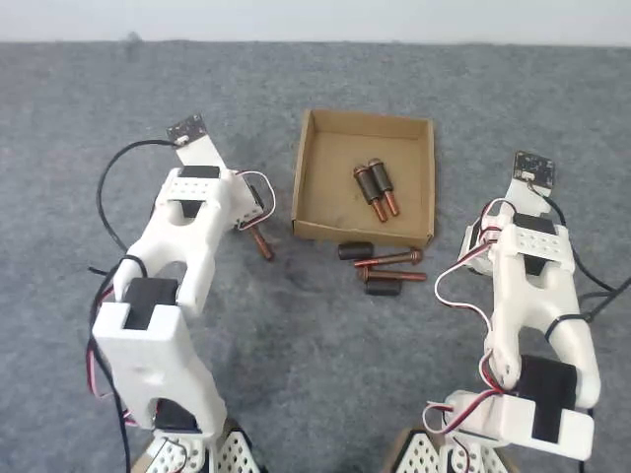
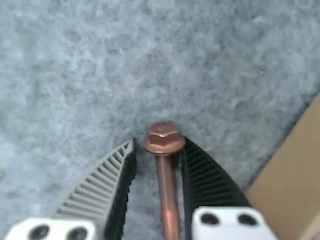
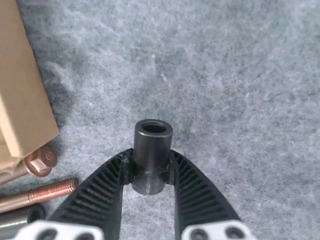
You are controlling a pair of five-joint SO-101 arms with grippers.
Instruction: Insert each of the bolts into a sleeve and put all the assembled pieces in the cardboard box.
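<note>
Bolt being gripped: copper-coloured with a hex flange head, lying lengthwise between the fingers of the left gripper (image 2: pixel 157 145). The gripper is closing on it, and the head sits at the fingertips. In the high view this bolt is left of the cardboard box (image 1: pixel 301 177), just apart from its wall.

Held sleeve (image 3: pixel 152 152): a black cylinder, upright with its open bore on top, pinched at its lower half by the right gripper (image 3: pixel 151 167). It is over the grey felt table (image 1: pixel 118 99), right of the box's front corner.

First assembled piece (image 1: pixel 367 185) and second assembled piece (image 1: pixel 382 179): each a bolt seated in a black sleeve. They lie side by side on the box floor, roughly parallel.

Loose stock on the felt just in front of the box:
- near sleeve (image 1: pixel 353 251), close to the front wall
- upper loose bolt (image 1: pixel 389 259), head pointing right
- lower loose bolt (image 1: pixel 394 277), close below the upper bolt and roughly parallel to it
- far sleeve (image 1: pixel 383 288), touching or just beside the lower bolt
</note>
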